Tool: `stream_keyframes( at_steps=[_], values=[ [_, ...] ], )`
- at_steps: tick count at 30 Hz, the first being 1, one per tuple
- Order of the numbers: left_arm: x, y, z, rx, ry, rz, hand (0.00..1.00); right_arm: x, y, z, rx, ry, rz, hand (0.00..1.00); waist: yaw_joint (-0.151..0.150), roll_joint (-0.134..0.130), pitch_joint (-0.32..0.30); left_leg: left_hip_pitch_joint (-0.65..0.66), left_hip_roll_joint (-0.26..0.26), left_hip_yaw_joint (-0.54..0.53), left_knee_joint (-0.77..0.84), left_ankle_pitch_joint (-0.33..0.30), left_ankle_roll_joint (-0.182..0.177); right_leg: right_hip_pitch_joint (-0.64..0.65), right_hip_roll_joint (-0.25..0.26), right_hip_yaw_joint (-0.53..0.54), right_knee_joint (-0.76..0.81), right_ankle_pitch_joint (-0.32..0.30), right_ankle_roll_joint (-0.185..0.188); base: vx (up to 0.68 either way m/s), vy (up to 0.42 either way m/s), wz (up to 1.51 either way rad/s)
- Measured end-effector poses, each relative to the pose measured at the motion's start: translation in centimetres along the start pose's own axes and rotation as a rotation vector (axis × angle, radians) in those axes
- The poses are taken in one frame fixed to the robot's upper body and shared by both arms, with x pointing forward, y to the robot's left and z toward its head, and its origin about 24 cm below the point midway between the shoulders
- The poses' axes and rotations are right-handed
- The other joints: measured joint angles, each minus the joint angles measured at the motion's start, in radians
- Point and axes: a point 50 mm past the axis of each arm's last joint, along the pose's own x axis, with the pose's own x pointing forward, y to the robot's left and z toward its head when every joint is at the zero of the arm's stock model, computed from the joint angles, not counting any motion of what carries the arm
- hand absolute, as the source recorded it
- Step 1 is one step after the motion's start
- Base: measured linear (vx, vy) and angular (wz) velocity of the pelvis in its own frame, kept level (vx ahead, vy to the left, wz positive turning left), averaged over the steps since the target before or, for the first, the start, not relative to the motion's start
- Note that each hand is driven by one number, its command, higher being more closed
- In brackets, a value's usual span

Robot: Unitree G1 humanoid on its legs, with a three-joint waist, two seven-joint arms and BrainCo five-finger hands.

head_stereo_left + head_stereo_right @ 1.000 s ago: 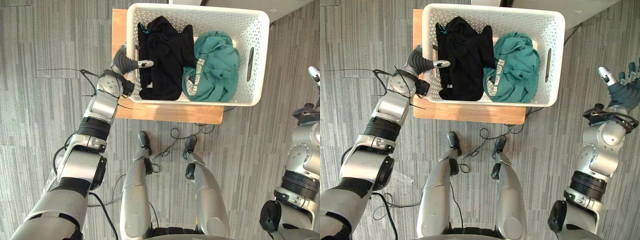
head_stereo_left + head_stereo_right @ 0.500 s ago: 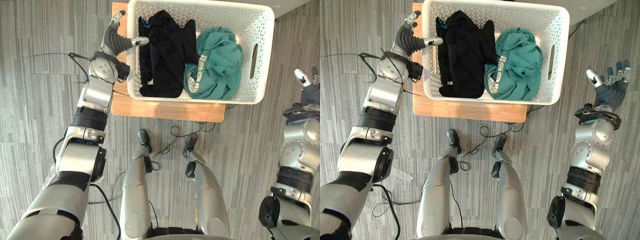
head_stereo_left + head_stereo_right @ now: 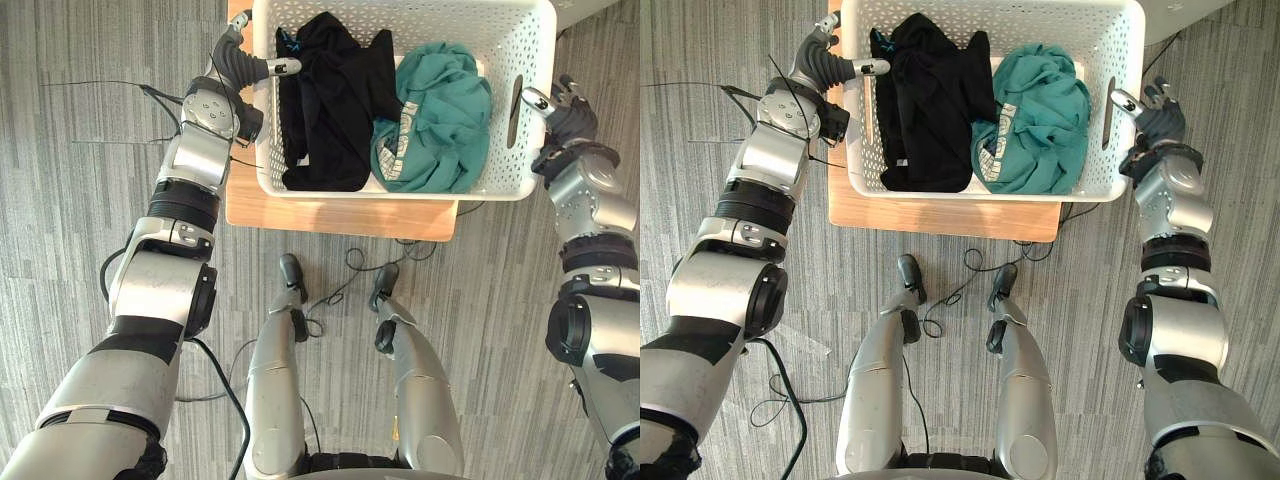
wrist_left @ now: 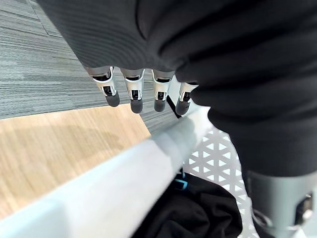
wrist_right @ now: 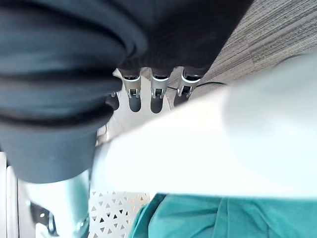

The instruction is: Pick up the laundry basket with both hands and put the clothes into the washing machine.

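A white perforated laundry basket [image 3: 400,192] stands on a low wooden table [image 3: 330,215]. Inside lie a black garment [image 3: 325,100] on the left and a teal garment [image 3: 435,115] on the right. My left hand [image 3: 232,62] sits at the basket's left rim, thumb reaching over into the basket, straight fingers [image 4: 133,94] outside past the rim [image 4: 114,183]. My right hand [image 3: 1155,115] is at the right rim beside the handle slot [image 3: 516,100]. Its fingers [image 5: 156,96] are straight outside the rim [image 5: 208,148], and its thumb points inward. Neither hand is curled round anything.
Grey striped carpet [image 3: 80,250] lies all around the table. The table's bare wood [image 4: 59,144] shows just left of the basket. A pale panel edge [image 3: 1185,8] shows at the far right corner.
My right hand has swung in from the open floor on the right to the basket's right rim. My left hand has stayed at the left rim, having moved farther along it earlier.
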Motion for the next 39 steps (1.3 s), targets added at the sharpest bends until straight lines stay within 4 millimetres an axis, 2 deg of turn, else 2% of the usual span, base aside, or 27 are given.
stream_keyframes(
  at_steps=[3, 8, 14, 16, 19, 25, 33, 39],
  values=[
    [0.0, 0.4, 0.0, 0.003, -0.002, 0.013, 0.0, 0.3, 1.3, 0.5, 0.02, -0.005, 0.039, 0.0, 0.003, 0.002, 0.001, 0.0, 0.005, 0.004, 0.0, 0.0, 0.0, -0.002, 0.005, 0.001, -0.003, 0.002, -0.002, 0.03, -0.025, -0.05],
    [0.0, 0.5, 0.0, 0.002, -0.003, 0.014, 0.0, 0.4, 1.7, 1.1, 0.126, -0.026, 0.055, 0.0, 0.022, 0.002, 0.001, 0.0, 0.013, 0.006, -0.001, 0.001, -0.002, -0.002, 0.013, 0.002, -0.009, 0.005, -0.007, 0.03, -0.024, -0.03],
    [0.0, 0.8, -0.4, 0.027, 0.008, 0.011, 0.0, 0.8, 2.9, 3.2, 0.172, -0.075, 0.076, 0.0, 0.025, 0.004, 0.0, 0.0, 0.017, 0.006, -0.005, 0.007, -0.006, 0.004, 0.02, 0.0, -0.025, 0.015, -0.02, 0.0, 0.0, 0.0],
    [0.0, 0.3, -0.9, 0.051, 0.025, -0.033, 0.0, 0.9, 3.1, 4.1, 0.197, -0.098, 0.087, 0.0, 0.026, 0.005, -0.001, 0.0, 0.021, 0.002, -0.005, 0.01, -0.006, 0.009, 0.024, -0.003, -0.03, 0.017, -0.023, 0.01, -0.011, 0.02],
    [-0.1, -0.3, -1.2, 0.113, 0.031, -0.099, 0.0, 0.9, 2.5, 5.4, 0.194, -0.128, 0.079, 0.0, 0.03, 0.005, -0.001, 0.0, 0.024, -0.007, -0.004, 0.012, -0.006, 0.02, 0.03, -0.008, -0.041, 0.024, -0.021, 0.02, -0.023, 0.05],
    [-0.2, -0.8, -2.1, 0.203, 0.062, -0.172, 0.0, 0.8, 1.7, 6.7, 0.243, -0.159, 0.07, 0.0, 0.028, 0.005, -0.001, 0.001, 0.027, -0.009, 0.001, 0.012, -0.006, 0.027, 0.032, -0.012, -0.047, 0.03, -0.022, 0.01, -0.006, 0.01],
    [-0.4, -0.7, -2.6, 0.314, 0.065, -0.204, 0.0, 0.8, 1.7, 6.9, 0.249, -0.17, 0.073, 0.0, 0.028, 0.005, -0.001, 0.002, 0.035, -0.004, 0.008, 0.012, -0.006, 0.036, 0.04, -0.012, -0.067, 0.046, -0.022, 0.01, -0.014, -0.03],
    [-0.4, -0.7, -2.1, 0.354, 0.034, -0.206, 0.0, 0.7, 1.9, 5.5, 0.103, -0.135, 0.093, 0.0, 0.027, 0.005, -0.001, -0.016, 0.037, -0.019, 0.017, 0.012, -0.006, 0.03, 0.042, -0.02, -0.067, 0.046, -0.022, 0.01, -0.009, 0.03]
  ],
)
